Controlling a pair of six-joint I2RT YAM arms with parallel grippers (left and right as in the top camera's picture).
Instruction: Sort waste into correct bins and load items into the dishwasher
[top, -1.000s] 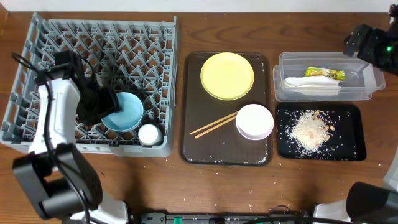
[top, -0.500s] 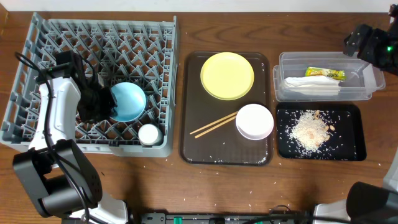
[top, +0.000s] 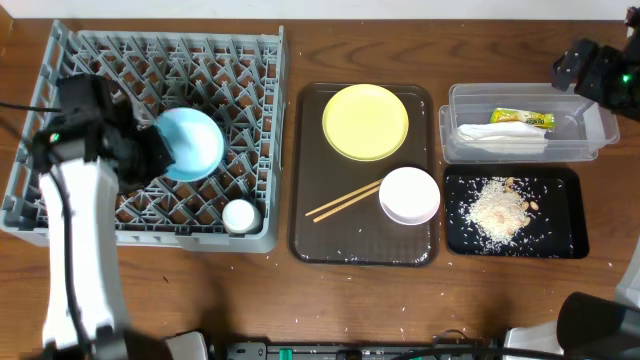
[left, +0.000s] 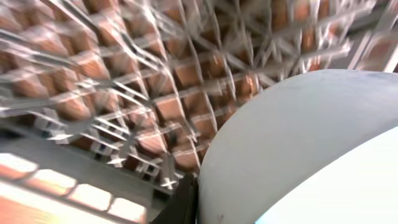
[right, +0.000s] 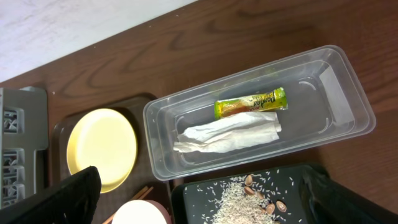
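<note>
left gripper pinches the blue bowl's left rim; the bowl hangs tilted to its right, over the rack's centre.

Left jaws likely behind the light-blue bowl, itself cropped; dish rack blurred.

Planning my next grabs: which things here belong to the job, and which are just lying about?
Job: blue bowl, cup, rack, plate, white bowl, chopsticks, tub, wrapper, napkin, black tray, crumbs.
Lying about: brown tray, table.
</note>
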